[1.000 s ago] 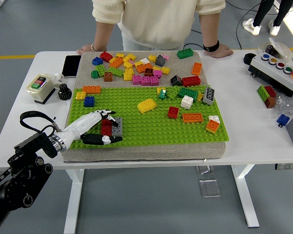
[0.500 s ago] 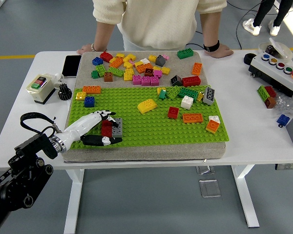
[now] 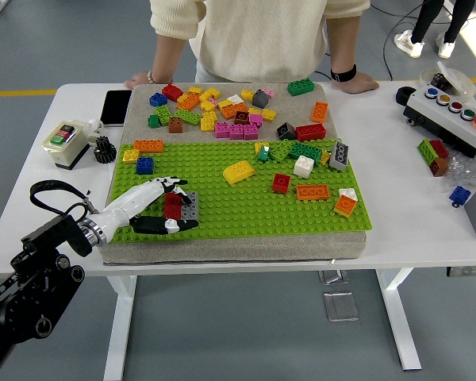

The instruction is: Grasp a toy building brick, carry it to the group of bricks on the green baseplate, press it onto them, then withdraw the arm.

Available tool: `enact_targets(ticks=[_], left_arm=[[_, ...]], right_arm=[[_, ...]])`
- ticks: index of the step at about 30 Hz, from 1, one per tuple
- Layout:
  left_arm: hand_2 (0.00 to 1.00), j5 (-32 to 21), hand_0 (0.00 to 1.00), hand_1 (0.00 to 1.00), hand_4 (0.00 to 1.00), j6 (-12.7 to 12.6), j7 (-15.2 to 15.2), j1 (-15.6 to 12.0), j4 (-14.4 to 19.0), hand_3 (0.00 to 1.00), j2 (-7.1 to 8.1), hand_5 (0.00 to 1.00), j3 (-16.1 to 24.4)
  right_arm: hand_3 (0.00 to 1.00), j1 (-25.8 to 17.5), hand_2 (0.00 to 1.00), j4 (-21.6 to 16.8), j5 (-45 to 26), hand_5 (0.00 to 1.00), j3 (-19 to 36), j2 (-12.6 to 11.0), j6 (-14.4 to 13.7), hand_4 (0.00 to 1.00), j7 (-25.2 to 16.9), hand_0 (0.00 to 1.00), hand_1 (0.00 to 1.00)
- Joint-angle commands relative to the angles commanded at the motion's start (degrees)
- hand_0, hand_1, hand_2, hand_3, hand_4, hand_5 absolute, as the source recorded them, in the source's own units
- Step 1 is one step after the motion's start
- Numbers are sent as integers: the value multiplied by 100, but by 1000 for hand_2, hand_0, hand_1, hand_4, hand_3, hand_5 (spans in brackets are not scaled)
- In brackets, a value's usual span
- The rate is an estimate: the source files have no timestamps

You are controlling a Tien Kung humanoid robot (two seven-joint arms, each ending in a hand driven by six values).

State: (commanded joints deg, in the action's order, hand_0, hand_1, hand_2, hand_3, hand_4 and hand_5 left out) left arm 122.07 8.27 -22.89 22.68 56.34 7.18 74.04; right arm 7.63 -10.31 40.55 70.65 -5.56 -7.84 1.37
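left hand (image 3: 160, 208) on baseplate (image 3: 246, 208) near-left corner, fingers and thumb closed around red brick (image 3: 173, 207) | red brick seated on baseplate, touching grey brick (image 3: 190, 206) on its right | person's hands rest on table (image 3: 397, 198) beyond baseplate

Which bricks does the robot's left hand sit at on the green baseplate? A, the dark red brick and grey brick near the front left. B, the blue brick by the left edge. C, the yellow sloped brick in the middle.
A: the left hand is closed around the dark red brick, with the grey brick right beside it on the green baseplate.
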Motion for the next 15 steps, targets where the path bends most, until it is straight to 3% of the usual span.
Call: enact_targets(ticks=[8,15], left_arm=[[930,-300,998,998,998,61,44,-34,477,651,42,779,86],[911,-516,998,982,998,54,84,23,559,657,56,772,87]], right_arm=[[615,1,682,0,2,486,12,-3,3,943,-15,734,632],[614,9,682,0,-3,487,19,-9,2,942,-12,733,633]])
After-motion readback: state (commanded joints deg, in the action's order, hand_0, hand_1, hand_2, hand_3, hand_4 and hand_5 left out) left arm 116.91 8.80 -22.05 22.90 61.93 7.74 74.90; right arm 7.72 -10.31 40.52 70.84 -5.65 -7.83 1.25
